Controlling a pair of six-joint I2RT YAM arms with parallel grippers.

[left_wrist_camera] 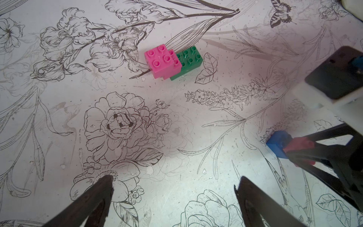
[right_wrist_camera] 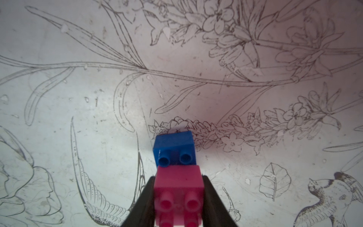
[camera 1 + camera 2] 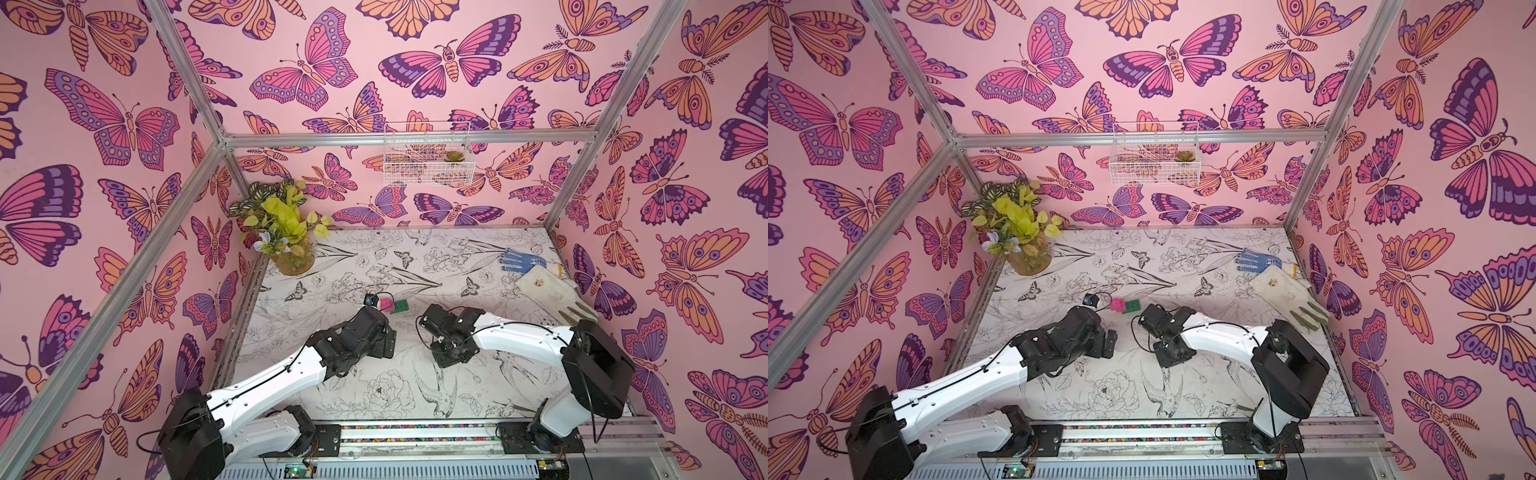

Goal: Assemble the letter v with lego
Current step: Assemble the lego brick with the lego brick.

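Three pink bricks (image 1: 162, 61), one green brick (image 1: 189, 59), one blue brick (image 2: 173, 145), two gloves (image 3: 548, 286).

On my right wrist cam I'm staring straight at the right gripper (image 2: 178, 183), pinched on a pink brick (image 2: 177, 179) from both sides. A blue brick (image 2: 173, 142) is stuck on its far end, slightly offset, and both have their studs facing the lens. Behind them is the table (image 2: 78, 88), with sketched flowers, a leaf and a bird.

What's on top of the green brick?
Two pink bricks stacked stepwise on one end of the green brick. Its other studs are bare; whatever lies beneath the pink is hidden.
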